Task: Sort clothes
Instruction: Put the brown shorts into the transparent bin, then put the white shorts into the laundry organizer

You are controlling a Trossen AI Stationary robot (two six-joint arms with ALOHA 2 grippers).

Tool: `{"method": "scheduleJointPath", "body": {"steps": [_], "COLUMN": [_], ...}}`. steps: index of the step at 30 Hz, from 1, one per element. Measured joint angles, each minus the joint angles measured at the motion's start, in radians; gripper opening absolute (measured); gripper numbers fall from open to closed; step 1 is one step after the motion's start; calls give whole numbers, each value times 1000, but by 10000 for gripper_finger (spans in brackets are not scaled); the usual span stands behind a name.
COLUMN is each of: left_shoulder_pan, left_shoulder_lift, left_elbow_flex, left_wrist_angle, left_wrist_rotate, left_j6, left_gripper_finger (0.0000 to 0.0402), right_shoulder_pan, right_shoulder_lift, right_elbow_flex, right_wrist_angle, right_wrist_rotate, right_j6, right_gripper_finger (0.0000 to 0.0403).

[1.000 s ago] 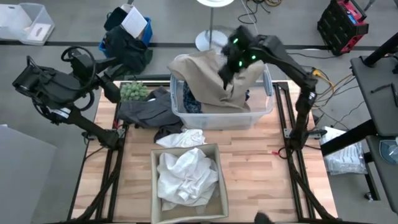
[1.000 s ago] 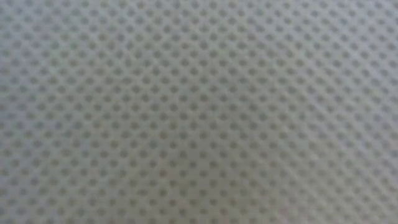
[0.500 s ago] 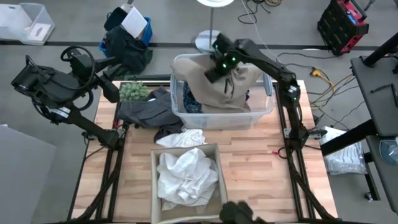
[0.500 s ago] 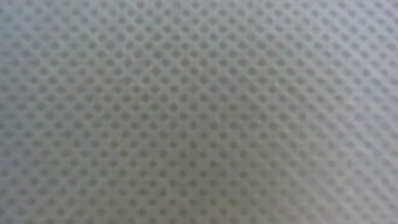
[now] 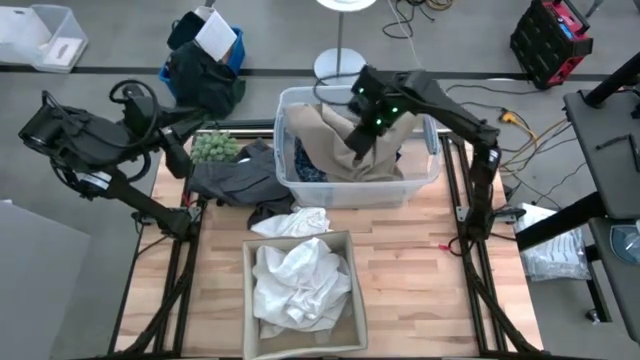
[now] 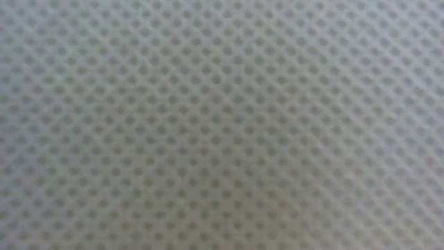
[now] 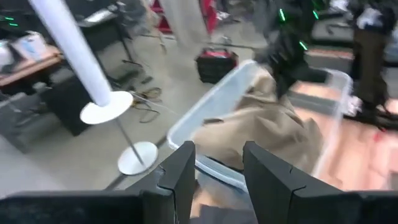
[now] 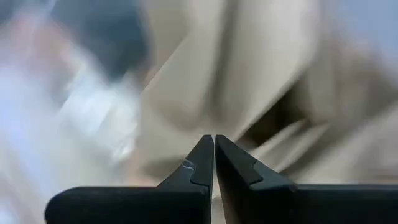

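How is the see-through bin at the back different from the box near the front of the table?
The clear plastic bin has see-through walls; the tan box has solid ones. The bin holds mixed clothes: a tan khaki piece draped over blue plaid fabric. The box holds only white shirts. The right tool is over the bin; no tool is over the box. Both are open-topped and hold clothes.

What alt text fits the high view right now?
The right gripper hangs over the clear bin, above the tan garment draped in it. White clothes fill the box nearer the front; the left gripper waits beside the dark garments.
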Motion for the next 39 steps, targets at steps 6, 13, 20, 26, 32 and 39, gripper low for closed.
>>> {"method": "scheduleJointPath", "body": {"steps": [6, 13, 20, 26, 32, 39], "left_shoulder_pan": [0, 1, 0, 0, 0, 0], "left_shoulder_lift": [-30, -50, -93, -160, -208, -265], "left_elbow_flex": [-104, -206, -315, -440, -619, -979], "left_wrist_angle": [2, 16, 15, -1, 2, 186], "left_wrist_rotate": [27, 34, 120, 350, 479, 619], "left_j6": [-30, -101, -174, -408, -557, -367], "left_gripper_finger": [115, 115, 115, 115, 115, 115], "right_shoulder_pan": [-16, -29, -41, -27, -17, -18], "right_shoulder_lift": [-66, 81, 236, 142, -7, -119], "right_elbow_flex": [-5, -16, -16, 28, 49, 50], "right_wrist_angle": [409, 497, 81, 147, 212, 218], "right_wrist_rotate": [185, 7, -183, -151, -29, 88], "right_j6": [-17, 63, 17, 57, 85, 86], "right_gripper_finger": [9, 9, 9, 9, 9, 9]}}
